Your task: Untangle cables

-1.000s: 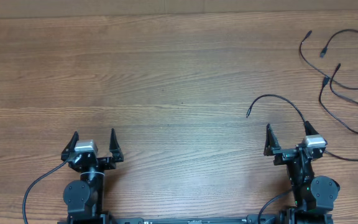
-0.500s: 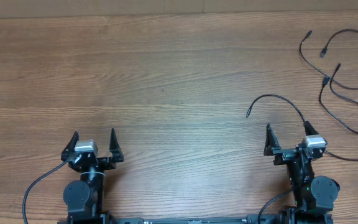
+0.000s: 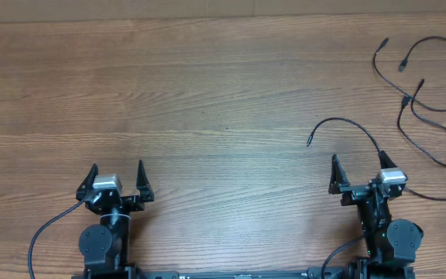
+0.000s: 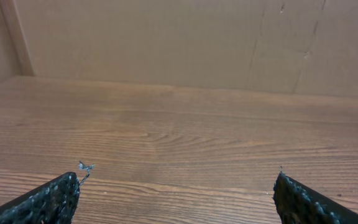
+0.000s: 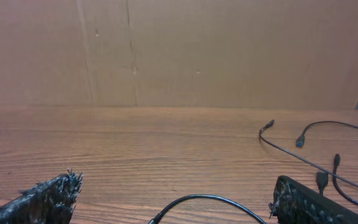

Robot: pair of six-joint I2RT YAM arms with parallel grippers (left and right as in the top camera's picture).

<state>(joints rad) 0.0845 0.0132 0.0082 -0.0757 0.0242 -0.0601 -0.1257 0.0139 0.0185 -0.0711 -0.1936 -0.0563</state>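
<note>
Overhead: cables (image 3: pixel 403 99) sprawl at counter (image 3: pixel 207 93) far right, one strand (image 3: pixel 339 119) arcing just ahead of right arm (image 3: pixel 389 232); both arms' jaws wide apart, empty. Risk: tugging near strand drags whole cluster, tightens crossings; thin cord slips from pinch

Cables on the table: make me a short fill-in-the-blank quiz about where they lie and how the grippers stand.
1. The cables lie toward the robot's ____ side of the table.
2. The left gripper and the right gripper both stand ____, holding nothing.
3. The left wrist view shows ____ cables at all.
Missing words: right; open; no.
</note>
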